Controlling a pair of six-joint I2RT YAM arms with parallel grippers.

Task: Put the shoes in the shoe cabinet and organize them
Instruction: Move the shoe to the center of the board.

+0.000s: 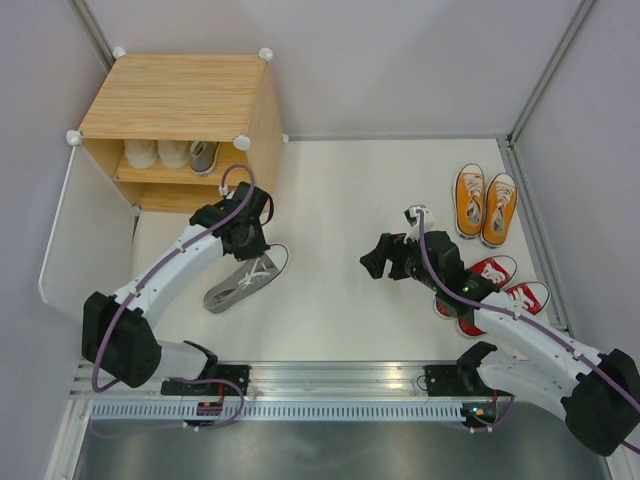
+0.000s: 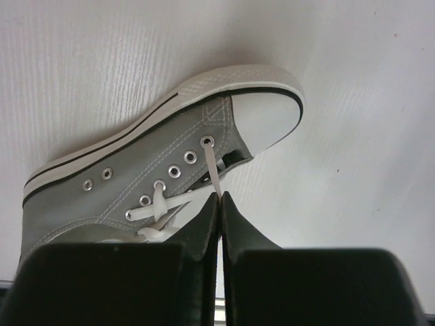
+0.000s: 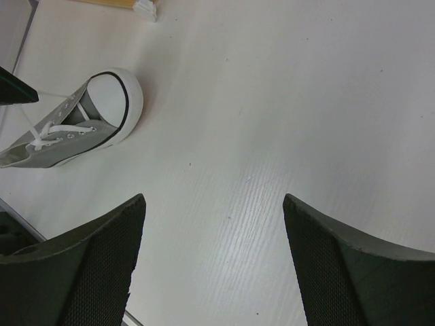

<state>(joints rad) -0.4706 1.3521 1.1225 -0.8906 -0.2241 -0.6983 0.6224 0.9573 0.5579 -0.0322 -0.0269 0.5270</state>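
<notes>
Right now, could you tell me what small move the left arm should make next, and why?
Probably open the left gripper. It looks shut on a lace of the grey sneaker, which lies on its side on the table; its mate already sits in the shoe cabinet.

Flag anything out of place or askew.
The grey sneaker lies tipped on its side on the table, away from its mate in the shoe cabinet. The left end effector seems shut on only its lace.
</notes>
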